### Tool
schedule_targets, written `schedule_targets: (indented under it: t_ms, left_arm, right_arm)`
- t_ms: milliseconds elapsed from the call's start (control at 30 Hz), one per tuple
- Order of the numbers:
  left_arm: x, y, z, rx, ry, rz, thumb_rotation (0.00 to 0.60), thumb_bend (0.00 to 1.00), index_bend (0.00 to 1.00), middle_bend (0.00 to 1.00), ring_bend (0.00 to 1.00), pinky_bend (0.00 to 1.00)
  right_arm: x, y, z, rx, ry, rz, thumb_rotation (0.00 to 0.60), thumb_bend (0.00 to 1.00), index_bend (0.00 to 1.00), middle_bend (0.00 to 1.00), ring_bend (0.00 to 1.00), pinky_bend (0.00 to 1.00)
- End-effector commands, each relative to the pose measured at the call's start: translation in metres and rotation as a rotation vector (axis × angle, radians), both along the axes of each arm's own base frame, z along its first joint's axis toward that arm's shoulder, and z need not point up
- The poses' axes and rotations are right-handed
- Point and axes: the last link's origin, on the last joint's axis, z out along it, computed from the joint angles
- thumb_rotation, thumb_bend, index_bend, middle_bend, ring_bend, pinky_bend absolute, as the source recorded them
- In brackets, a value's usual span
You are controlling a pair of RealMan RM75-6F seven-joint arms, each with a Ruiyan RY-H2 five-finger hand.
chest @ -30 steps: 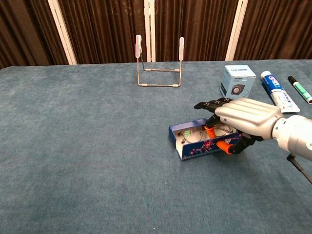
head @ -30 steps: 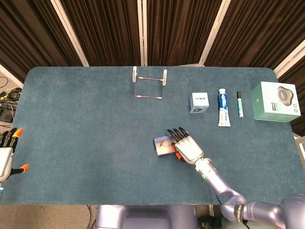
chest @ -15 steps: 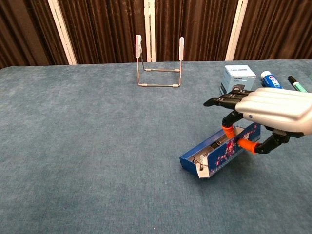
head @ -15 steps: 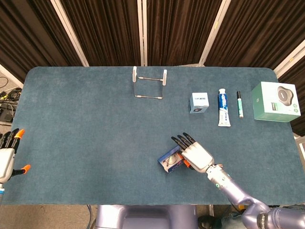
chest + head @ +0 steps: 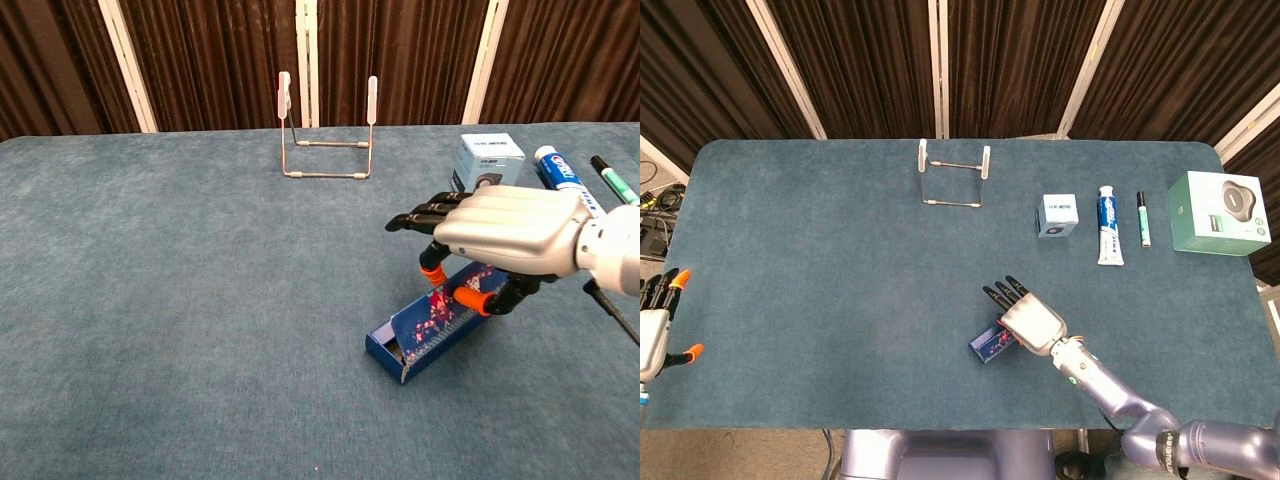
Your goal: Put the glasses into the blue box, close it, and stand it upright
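The blue box [image 5: 432, 323] has a floral side facing the chest camera and lies slantwise on the table, its flap folded over the opening. My right hand [image 5: 503, 232] is over the right end and grips it between orange-tipped fingers [image 5: 433, 272]. In the head view the blue box [image 5: 989, 343] pokes out to the left of my right hand [image 5: 1028, 320], near the table's front edge. I cannot make out the glasses now. My left hand [image 5: 656, 322] hangs at the far left edge with its fingers spread and holds nothing.
A wire stand [image 5: 954, 180] stands at the back centre. At the back right are a small blue-and-white box [image 5: 1058, 214], a toothpaste tube [image 5: 1109, 238], a marker [image 5: 1143, 218] and a green box [image 5: 1219, 213].
The box lay flat with the glasses showing inside; my right hand has turned it slantwise and folded its floral flap over the glasses. My left hand has barely moved.
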Motion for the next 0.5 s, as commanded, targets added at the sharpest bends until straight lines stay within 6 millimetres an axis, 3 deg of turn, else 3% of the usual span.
schedule_targets:
  t_ms: [33,367,500]
  left_arm:
    - [-0.0002,0.0,0.0003,0.0,0.0,0.0,0.6,0.0,0.0,0.0,0.0,0.0]
    - [-0.0013,0.0,0.0008,0.002,0.0,0.004,0.6,0.0,0.0,0.0,0.0,0.0]
    - [-0.0015,0.0004,-0.0001,0.0,0.003,0.005,0.6,0.0,0.0,0.0,0.0,0.0]
  right_arm:
    - [0.004,-0.0034,-0.0055,-0.001,0.013,-0.003,0.6,0.47,0.64,0.0,0.0,0.0]
    - [0.0076,-0.0069,-0.0117,-0.014,0.018,-0.017,0.6,0.47,0.63,0.0,0.0,0.0]
    - [0.0097,-0.0081,-0.0133,-0.021,0.008,-0.02,0.6,0.45,0.53,0.0,0.0,0.0]
